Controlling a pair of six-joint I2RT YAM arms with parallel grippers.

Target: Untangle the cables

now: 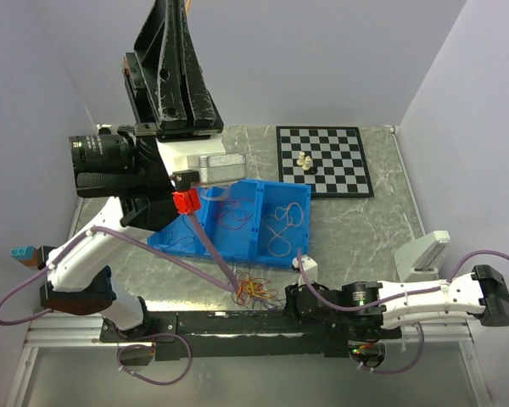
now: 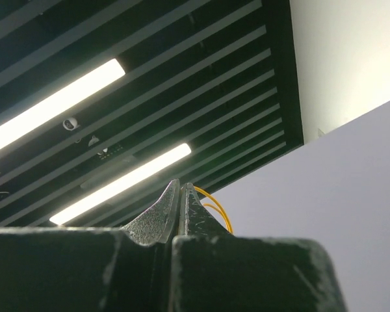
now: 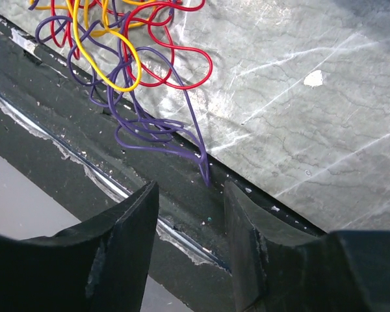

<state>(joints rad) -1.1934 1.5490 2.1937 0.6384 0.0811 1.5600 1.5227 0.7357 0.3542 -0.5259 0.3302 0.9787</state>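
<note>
Where they tangle, cables loop red, yellow, purple.

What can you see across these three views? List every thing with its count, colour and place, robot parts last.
cable tangle: one; red, yellow, purple; table's near edge.
yellow cable: one; yellow-orange; pinched in the left gripper.
bin: one; blue; mid-table, three compartments.
loose cables: several; red, purple, orange; in the bin compartments.
chessboard: one; black and white; far right.
chess pieces: small cluster, count unclear; cream; on the chessboard.
table: one; grey marbled; in front of the arms.
left gripper: one; black; shut on the yellow cable, pointing at the ceiling.
right gripper: one; black; open, low over the near edge beside the cable tangle.
</note>
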